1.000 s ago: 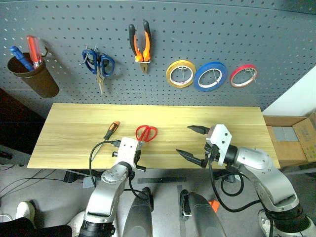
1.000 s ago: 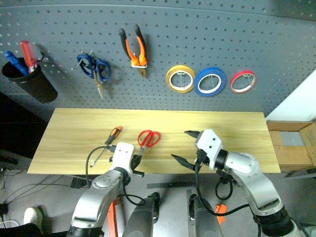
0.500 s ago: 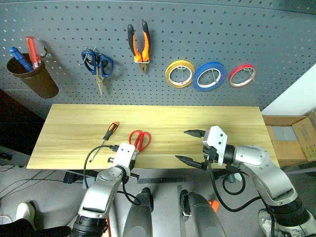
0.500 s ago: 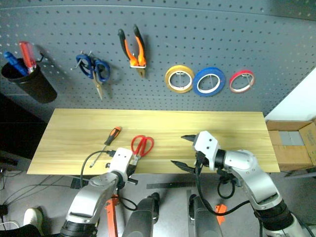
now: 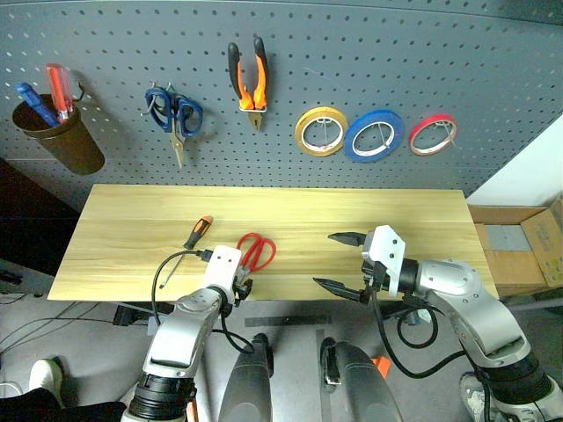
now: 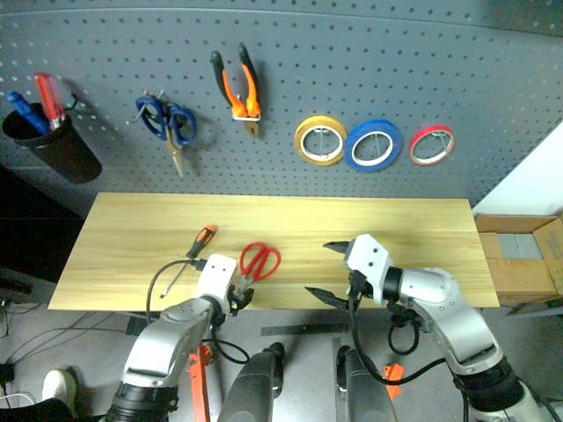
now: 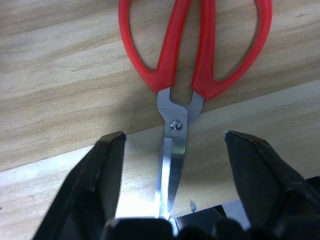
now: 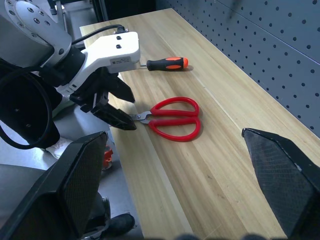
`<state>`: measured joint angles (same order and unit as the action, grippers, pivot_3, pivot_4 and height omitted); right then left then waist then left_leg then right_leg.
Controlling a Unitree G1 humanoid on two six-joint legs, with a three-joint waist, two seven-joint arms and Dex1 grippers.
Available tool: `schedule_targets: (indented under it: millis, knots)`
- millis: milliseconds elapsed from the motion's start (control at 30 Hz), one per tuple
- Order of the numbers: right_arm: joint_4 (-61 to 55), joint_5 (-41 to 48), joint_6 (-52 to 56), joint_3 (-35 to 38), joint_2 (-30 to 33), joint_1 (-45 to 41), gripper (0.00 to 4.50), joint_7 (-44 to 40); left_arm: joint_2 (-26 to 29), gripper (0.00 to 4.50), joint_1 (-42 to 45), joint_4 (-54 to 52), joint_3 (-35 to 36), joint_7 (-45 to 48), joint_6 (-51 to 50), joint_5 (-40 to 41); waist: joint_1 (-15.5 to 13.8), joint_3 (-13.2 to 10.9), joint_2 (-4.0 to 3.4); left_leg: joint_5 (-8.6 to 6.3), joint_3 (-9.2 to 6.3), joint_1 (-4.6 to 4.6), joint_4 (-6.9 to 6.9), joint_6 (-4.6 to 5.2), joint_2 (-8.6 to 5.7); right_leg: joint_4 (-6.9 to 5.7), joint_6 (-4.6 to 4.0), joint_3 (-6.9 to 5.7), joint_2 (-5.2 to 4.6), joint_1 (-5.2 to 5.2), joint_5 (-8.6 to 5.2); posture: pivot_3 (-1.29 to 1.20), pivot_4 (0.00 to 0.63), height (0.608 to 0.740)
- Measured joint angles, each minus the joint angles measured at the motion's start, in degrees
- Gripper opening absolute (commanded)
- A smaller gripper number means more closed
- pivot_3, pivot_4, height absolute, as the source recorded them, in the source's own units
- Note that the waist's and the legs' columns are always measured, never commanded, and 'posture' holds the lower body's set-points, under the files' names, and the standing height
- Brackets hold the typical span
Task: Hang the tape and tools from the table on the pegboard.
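Observation:
Red-handled scissors (image 5: 257,251) lie flat on the wooden table (image 5: 396,220) near its front edge, handles toward the pegboard (image 5: 396,53). My left gripper (image 7: 172,137) is open, one finger on each side of the scissors' blades (image 7: 172,150), without pinching them. An orange-and-black screwdriver (image 5: 199,232) lies just left of the scissors. My right gripper (image 5: 327,258) hovers open and empty over the front edge, right of the scissors. The blue tape (image 5: 375,135) and the orange-and-black pliers (image 5: 249,79) hang on pegboard hooks.
On the pegboard also hang a yellow roll (image 5: 321,131), a small red roll (image 5: 433,134), blue-handled scissors (image 5: 176,119) and a brown cup (image 5: 62,132) holding screwdrivers. A cardboard box (image 5: 519,246) sits past the table's right end.
My left gripper was shut on the scissors' blades and has opened. The scissors slid a little toward the front edge. The right gripper stays open in place.

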<state>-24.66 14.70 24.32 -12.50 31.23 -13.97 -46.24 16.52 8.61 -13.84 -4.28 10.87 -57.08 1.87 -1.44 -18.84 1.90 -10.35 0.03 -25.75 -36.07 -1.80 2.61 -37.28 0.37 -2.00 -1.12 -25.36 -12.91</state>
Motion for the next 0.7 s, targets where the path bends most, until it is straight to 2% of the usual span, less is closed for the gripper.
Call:
schedule_targets:
  millis: [400, 633, 700]
  knots:
    - [-0.19, 0.01, 0.0, 0.08, 0.14, 0.48, 4.5, 0.09, 4.65, 3.38, 5.95, 9.0, -1.55, 6.3, 3.68, 0.34, 0.05, 0.0, 0.0, 0.0, 0.01, 0.02, 0.0, 0.0, 0.0, 0.0, 0.0, -0.02, -0.01, 0.0, 0.0, 0.03, 0.358, 0.74]
    - [-0.41, 0.0, 0.01, 0.11, 0.28, 1.2, 4.5, 0.31, 6.08, 3.38, 6.72, 9.97, -2.11, 8.52, 4.12, 0.32, 0.1, -0.01, -0.01, 0.0, 0.03, 0.03, 0.01, 0.0, 0.0, 0.0, 0.0, 0.0, -0.03, 0.0, 0.0, 0.02, 0.36, 0.74]
    - [-0.41, 0.0, 0.01, 0.11, 0.28, 1.19, 4.5, 0.33, 6.04, 3.01, 6.67, 9.87, -2.09, 8.54, 3.93, 0.36, 0.11, -0.01, -0.01, 0.0, 0.03, 0.03, 0.01, 0.0, 0.01, 0.0, 0.0, 0.0, -0.03, 0.0, 0.0, 0.02, 0.36, 0.74]
